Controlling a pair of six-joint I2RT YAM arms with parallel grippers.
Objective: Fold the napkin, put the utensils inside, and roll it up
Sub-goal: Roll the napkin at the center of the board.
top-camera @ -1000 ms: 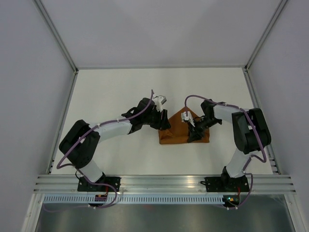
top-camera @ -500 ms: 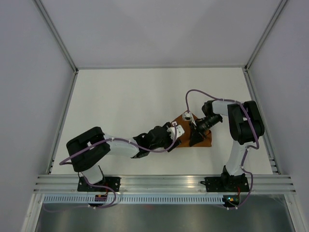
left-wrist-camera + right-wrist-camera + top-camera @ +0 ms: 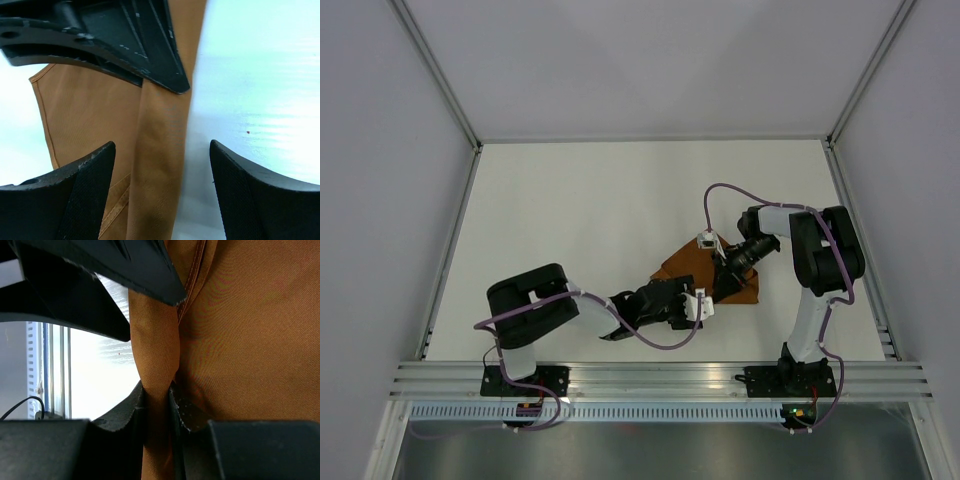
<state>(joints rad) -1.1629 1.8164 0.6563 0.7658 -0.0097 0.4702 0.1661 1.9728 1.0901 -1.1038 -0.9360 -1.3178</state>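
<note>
A robotics lab test cell: a bare white bench (image 3: 570,200) boxed in by plain grey panels (image 3: 380,200) and aluminium profile posts (image 3: 436,72). A left arm (image 3: 535,305) and right arm (image 3: 825,260), both cabled, are bolted to a slotted aluminium rail (image 3: 660,375) along the bottom of the frame.

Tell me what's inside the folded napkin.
Only napkin cloth shows, the right gripper pinching one fold between its fingers. Anything inside is covered; no utensil is visible.

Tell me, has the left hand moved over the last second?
Yes. The left hand came toward the near rail and rightward, now at the napkin's near edge.
</note>
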